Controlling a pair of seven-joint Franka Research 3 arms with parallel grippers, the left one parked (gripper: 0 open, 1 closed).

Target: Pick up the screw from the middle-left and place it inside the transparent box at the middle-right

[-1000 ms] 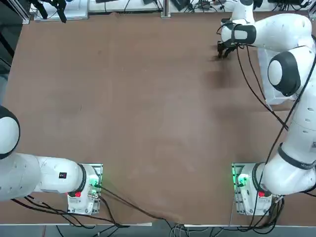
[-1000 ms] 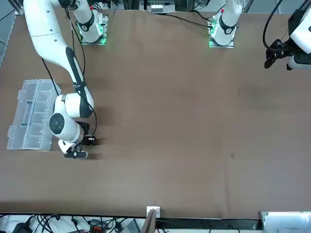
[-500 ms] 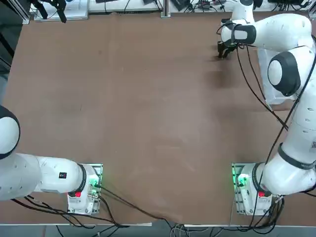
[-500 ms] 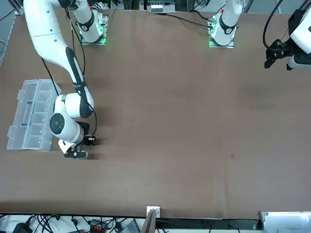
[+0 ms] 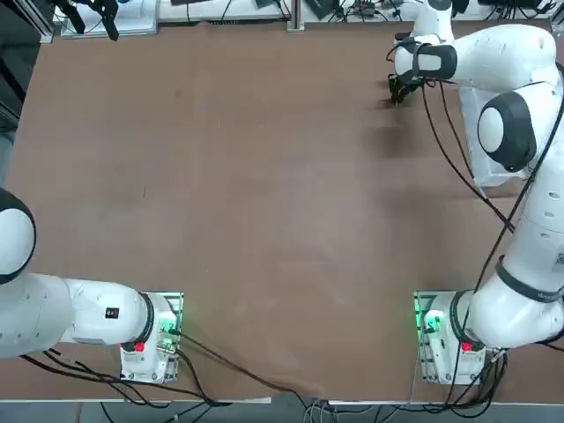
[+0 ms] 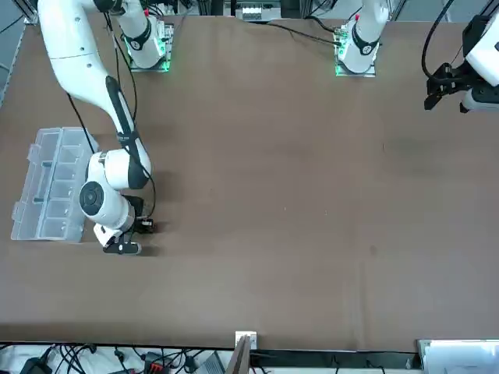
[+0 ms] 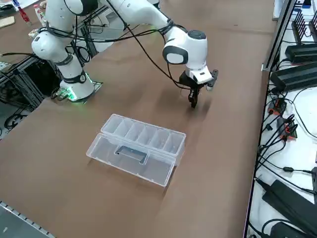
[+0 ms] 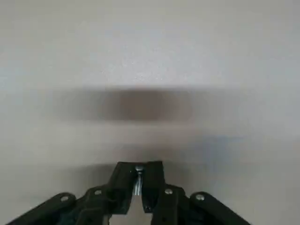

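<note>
Near box [image 7: 109, 151]: R tool [image 8: 139, 167] w/ screw [image 8: 138, 183].

The brown desk [image 7: 218, 148] bears a clear, compartmented plastic box [image 7: 133, 152], its lid open, lying flat beside it.

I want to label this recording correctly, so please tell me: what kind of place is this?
Probably a robotics lab: the right gripper belongs to one of two arms on a shared brown table, with cables and electronic boards along the edge.
</note>
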